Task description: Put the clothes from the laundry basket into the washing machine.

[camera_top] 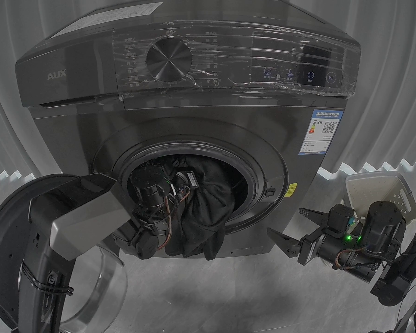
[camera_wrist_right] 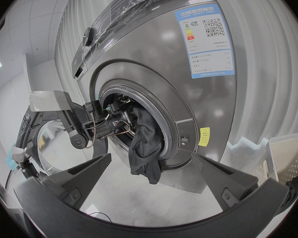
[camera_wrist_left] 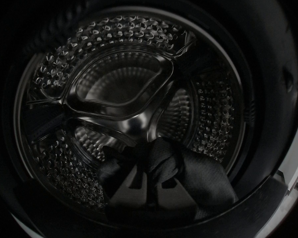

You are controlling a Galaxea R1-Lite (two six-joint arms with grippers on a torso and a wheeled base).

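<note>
Left wrist view: garment pinched in left claw.

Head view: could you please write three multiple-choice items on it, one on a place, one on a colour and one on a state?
1. Where is the garment?
A. hanging out of the washer over its opening's lower rim
B. folded on top of the washer
C. on a shelf

2. What colour is the garment?
A. white
B. red
C. black

3. How is the right gripper?
A. shut on the garment
B. open and empty
C. shut on a bottle

Answers:
1 A, the cloth drapes from inside the opening down over the rim.
2 C, it is black all over.
3 B, its fingers stand spread with nothing between them, off to the right of the opening.
</note>
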